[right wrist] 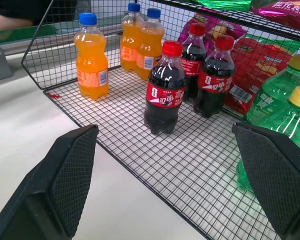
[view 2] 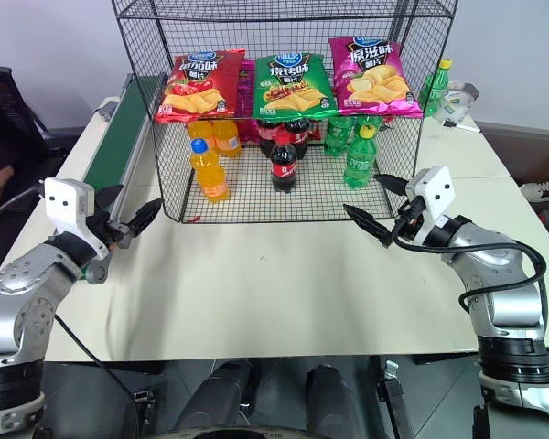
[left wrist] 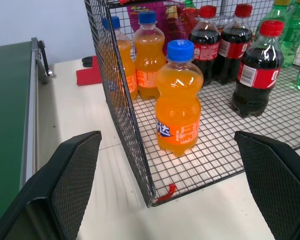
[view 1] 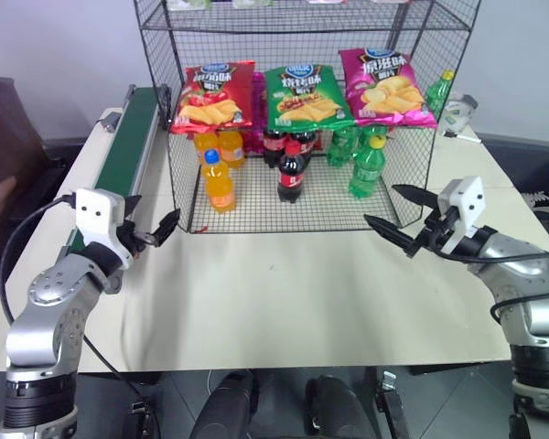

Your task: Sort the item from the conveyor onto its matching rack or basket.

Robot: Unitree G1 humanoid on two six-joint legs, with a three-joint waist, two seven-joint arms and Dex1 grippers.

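Both grippers, left (view 1: 156,233) and right (view 1: 392,212), hover wide open and empty. The orange bottle (view 1: 219,181) stands upright, cap up, on the rack's (view 1: 398,155) bottom shelf, front left.

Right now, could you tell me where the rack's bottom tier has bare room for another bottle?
Bare mesh lies along the front edge of the rack, between the front orange bottle and the front cola bottle, and in front of the green bottles. Behind them, bottles crowd together in rows.
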